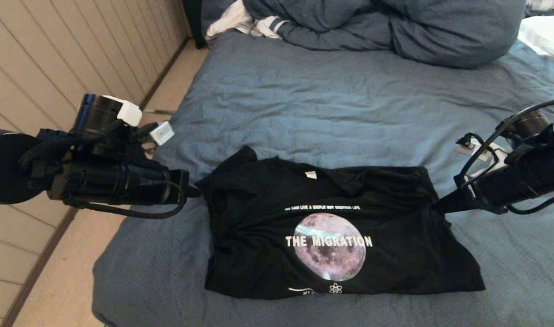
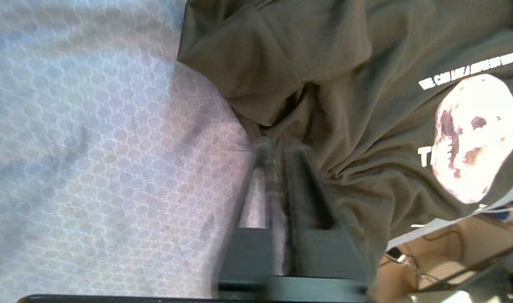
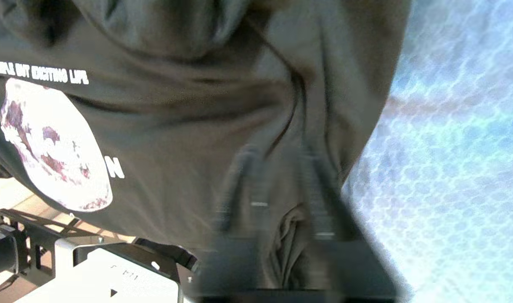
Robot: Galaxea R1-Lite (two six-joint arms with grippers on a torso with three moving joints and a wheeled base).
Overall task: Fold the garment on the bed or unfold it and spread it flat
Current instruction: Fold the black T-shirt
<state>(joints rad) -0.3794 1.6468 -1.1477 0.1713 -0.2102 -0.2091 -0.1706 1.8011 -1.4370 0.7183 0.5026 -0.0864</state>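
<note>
The garment (image 1: 259, 236), a black T-shirt with a moon print and white lettering, lies in a wide rumpled rectangle on the near part of the bed (image 1: 327, 104), print up. My left gripper (image 1: 196, 190) is at the shirt's left edge. In the left wrist view it (image 2: 279, 145) is open only a slit, tips against a bunched fold of the garment (image 2: 366, 84). My right gripper (image 1: 436, 206) is at the shirt's right edge. In the right wrist view it (image 3: 277, 155) is open, and a fold of the garment (image 3: 176, 126) lies loose between its jaws.
A bunched blue-grey duvet (image 1: 395, 27) fills the far end of the bed, with a white striped cloth (image 1: 240, 20) beside it and a white pillow (image 1: 545, 32) at the far right. The bed's left edge drops to a wooden floor (image 1: 54, 281).
</note>
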